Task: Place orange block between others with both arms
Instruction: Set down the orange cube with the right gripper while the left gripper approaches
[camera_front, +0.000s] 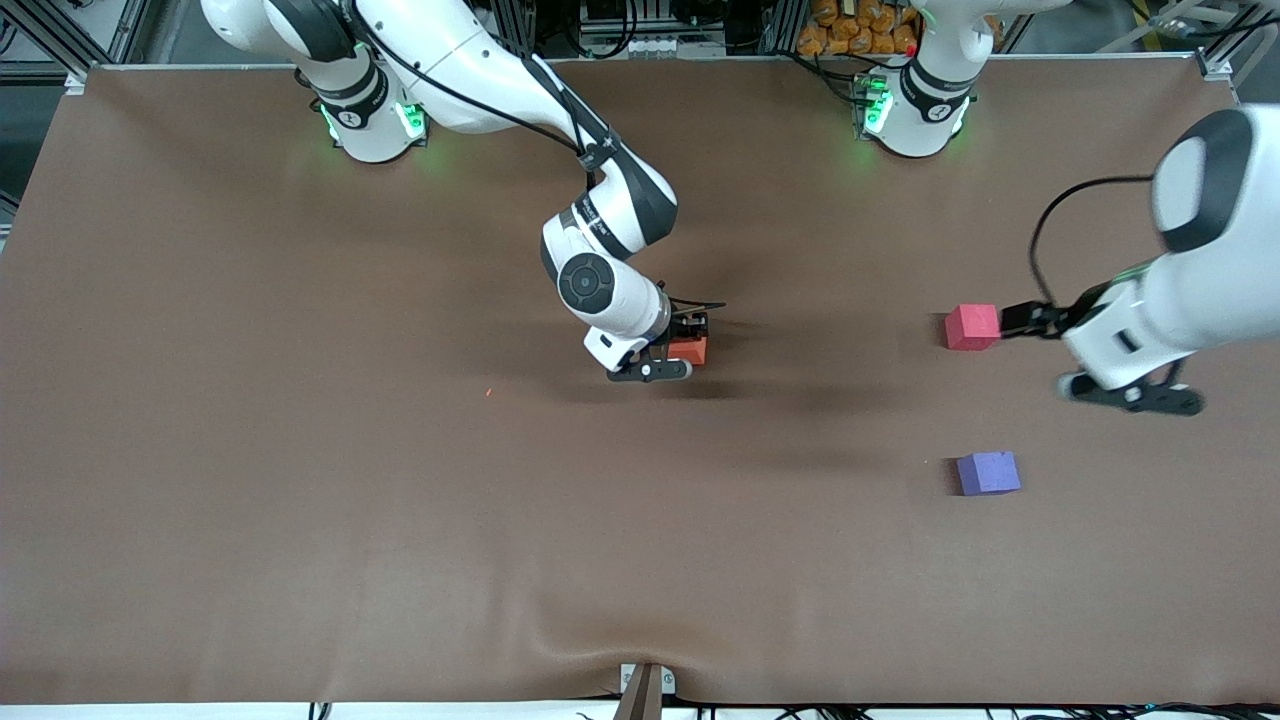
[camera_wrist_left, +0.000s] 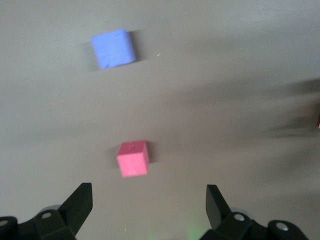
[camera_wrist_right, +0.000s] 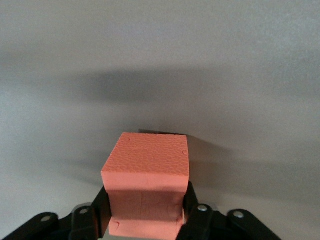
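Observation:
The orange block (camera_front: 693, 352) (camera_wrist_right: 147, 160) is at the middle of the table, between the fingers (camera_wrist_right: 102, 205) of my right gripper (camera_front: 690, 337) (camera_wrist_right: 145, 201), which is opening. The foam is not dented. Whether the block rests on the table or hangs just above it I cannot tell. The pinkish-red cube (camera_front: 972, 326) (camera_wrist_left: 133, 159) lies toward the left arm's end. The purple-blue cube (camera_front: 988, 473) (camera_wrist_left: 113, 48) lies nearer the front camera than it, with a gap between them. My left gripper (camera_front: 1018, 320) (camera_wrist_left: 149, 202) hovers open beside the pinkish-red cube, holding nothing.
A brown mat (camera_front: 300, 450) covers the whole table, with a raised fold near a clamp (camera_front: 645, 690) at the front edge. The two arm bases (camera_front: 370, 120) (camera_front: 915, 110) stand at the back edge. Orange clutter (camera_front: 860, 30) sits off the table near the left arm's base.

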